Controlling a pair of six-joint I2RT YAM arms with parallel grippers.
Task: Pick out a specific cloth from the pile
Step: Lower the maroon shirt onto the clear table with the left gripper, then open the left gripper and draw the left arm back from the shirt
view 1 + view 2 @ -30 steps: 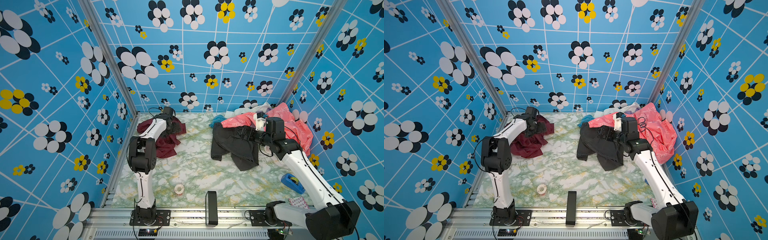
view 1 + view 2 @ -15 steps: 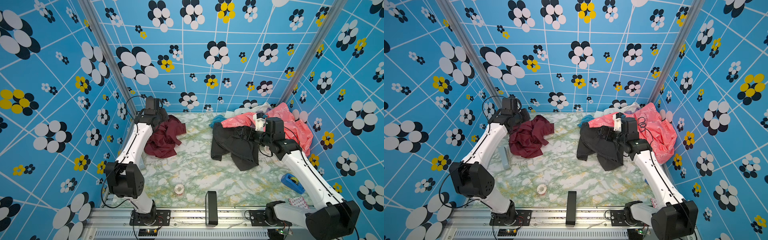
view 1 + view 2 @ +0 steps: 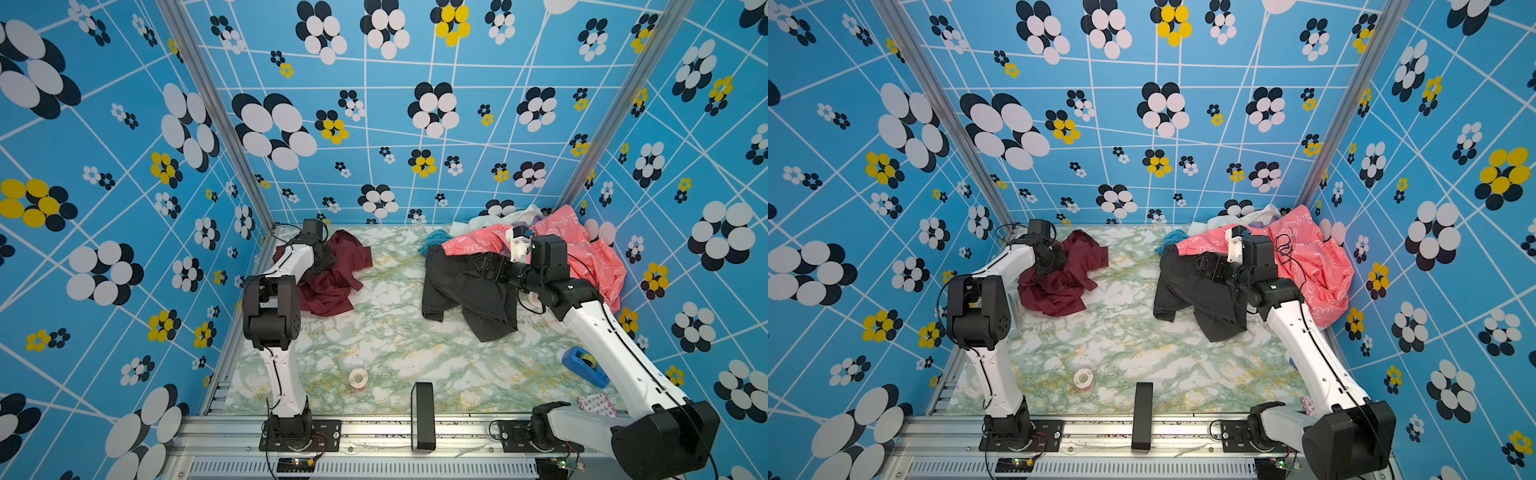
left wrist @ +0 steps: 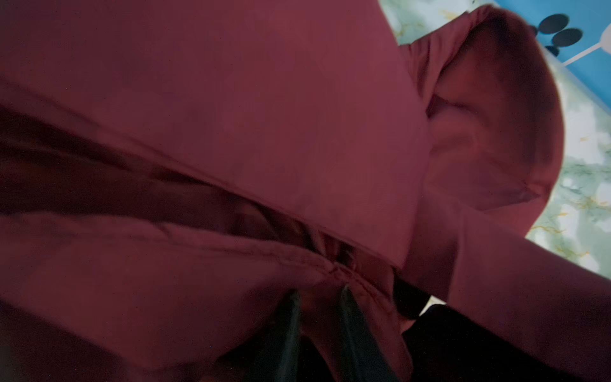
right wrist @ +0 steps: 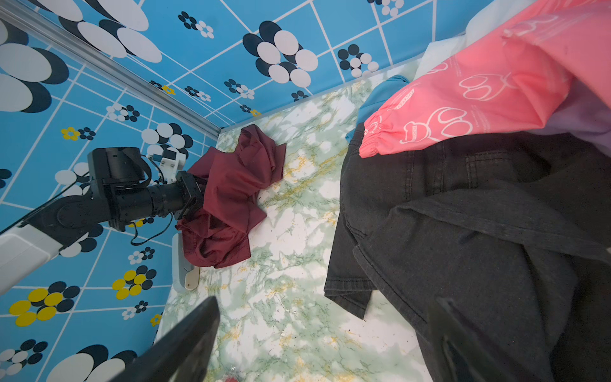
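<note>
reckoning the job mostly done, saw the right gripper (image 5: 322,307) spread wide over the dark grey garment (image 3: 469,299), the cloth (image 3: 332,291) on the table (image 3: 395,357) well apart from the pile (image 3: 582,257), left gripper (image 4: 319,297) clamped on it, only placing to do.

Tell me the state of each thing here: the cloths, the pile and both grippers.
left gripper: shut on a fold of the cloth.
cloth: crumpled on the table, apart from the pile.
right gripper: open, holding nothing, at the grey garment.
grey garment: spread out, top edge under the pink jacket sleeve.
pile: heaped in the far right corner.
</note>
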